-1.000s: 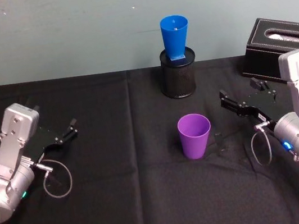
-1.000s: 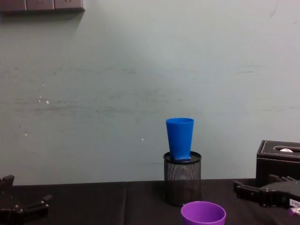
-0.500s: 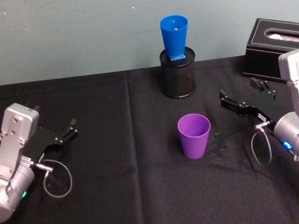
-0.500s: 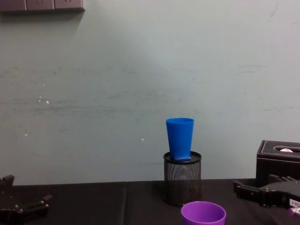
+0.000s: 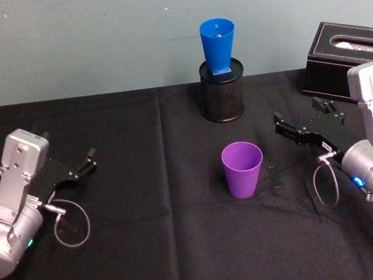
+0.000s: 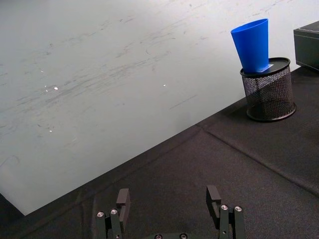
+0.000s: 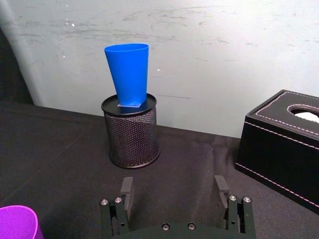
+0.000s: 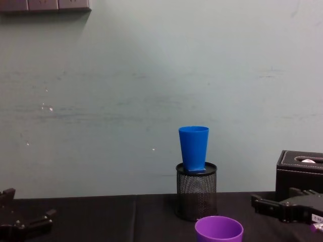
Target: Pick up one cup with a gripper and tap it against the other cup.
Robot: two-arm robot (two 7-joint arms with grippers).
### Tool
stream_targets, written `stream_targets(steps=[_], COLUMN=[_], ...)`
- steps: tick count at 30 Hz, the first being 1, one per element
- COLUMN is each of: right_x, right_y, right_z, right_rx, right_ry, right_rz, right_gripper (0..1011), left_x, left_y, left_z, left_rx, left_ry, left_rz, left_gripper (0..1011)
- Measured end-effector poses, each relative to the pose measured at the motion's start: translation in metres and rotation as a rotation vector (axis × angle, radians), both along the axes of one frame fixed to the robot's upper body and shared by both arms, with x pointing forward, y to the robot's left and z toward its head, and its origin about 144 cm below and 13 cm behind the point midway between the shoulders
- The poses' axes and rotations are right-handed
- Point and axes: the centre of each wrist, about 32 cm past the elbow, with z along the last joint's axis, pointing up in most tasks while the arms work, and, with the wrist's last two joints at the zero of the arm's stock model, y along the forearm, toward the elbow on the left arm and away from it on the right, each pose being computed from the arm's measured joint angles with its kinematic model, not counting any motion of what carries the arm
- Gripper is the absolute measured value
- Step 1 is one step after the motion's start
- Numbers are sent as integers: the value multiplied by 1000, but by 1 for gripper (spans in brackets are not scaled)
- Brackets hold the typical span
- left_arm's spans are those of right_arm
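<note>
Black-clothed desk (image 5: 155, 258) carries a black tissue box (image 5: 351, 60) at far right and a mesh holder (image 5: 222, 95) at the back centre, with the blue cup (image 5: 218, 45) standing upright on top of it. Purple cup (image 5: 243, 169) stands upright on the desk nearer the robot, well apart from the holder. Right gripper (image 5: 302, 124) sits released just right of the purple cup, not touching; left gripper (image 5: 84, 165) is released at far left.

Blue cup (image 6: 251, 44) apparently standing atop mesh cylinder (image 6: 269, 89)
</note>
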Motion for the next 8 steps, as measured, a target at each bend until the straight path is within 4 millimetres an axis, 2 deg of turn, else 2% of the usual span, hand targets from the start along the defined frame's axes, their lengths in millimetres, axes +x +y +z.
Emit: stream_targets(steps=[8], right_x=[0], right_y=[0], right_z=[0], right_rx=[0], right_ry=[0], right_rz=[0], right_gripper=[1003], left_x=[0], left_y=[0], left_z=[0], left_rx=[0], left_ry=[0], left_rz=[0], left_gripper=[1005])
